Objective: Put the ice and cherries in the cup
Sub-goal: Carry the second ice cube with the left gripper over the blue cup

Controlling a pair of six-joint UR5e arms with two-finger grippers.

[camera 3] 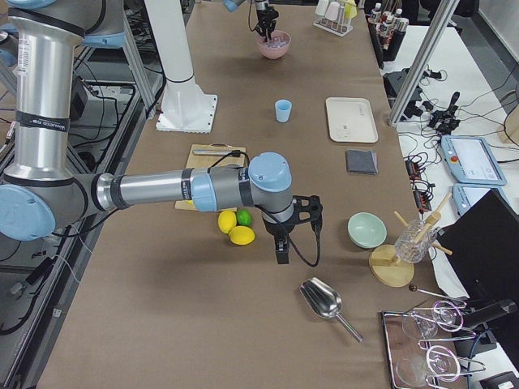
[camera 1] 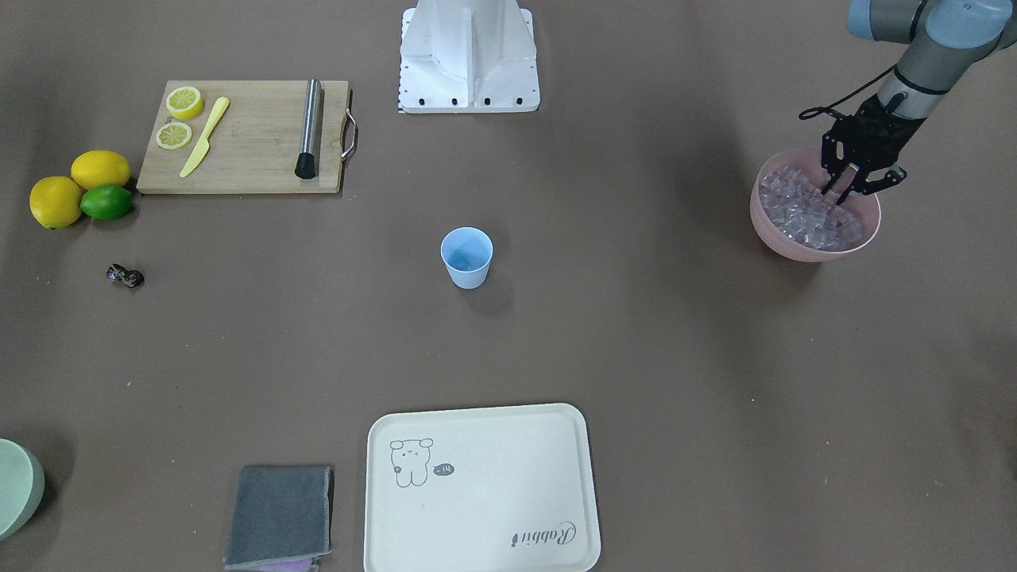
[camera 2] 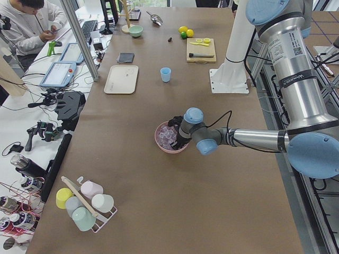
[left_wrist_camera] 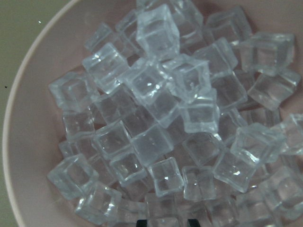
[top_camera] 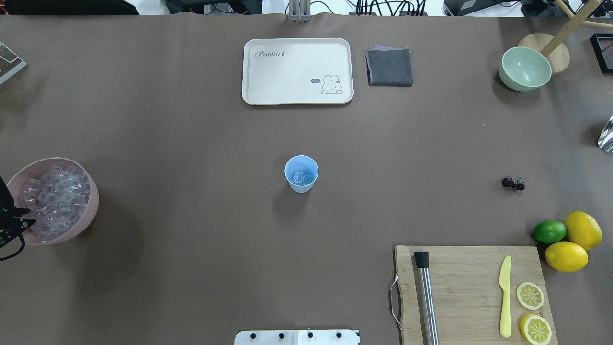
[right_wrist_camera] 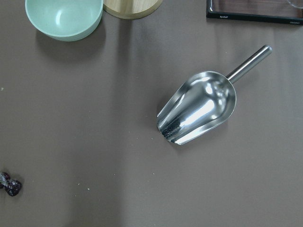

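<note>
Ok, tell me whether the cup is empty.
Not empty: overhead, the upright cup shows ice at its bottom.

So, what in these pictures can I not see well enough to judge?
Left gripper: fingertips sunk among the ice in the front view, cut off by the wrist view's bottom edge; grasp unclear.
Right gripper: only in the right side view, small; open or shut unclear.
Cup: overhead, contents too small to count.

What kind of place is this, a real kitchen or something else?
Probably a robotics lab, not a kitchen: industrial robot arms stand at the table, and an operator sits at a side bench with tablets.
</note>
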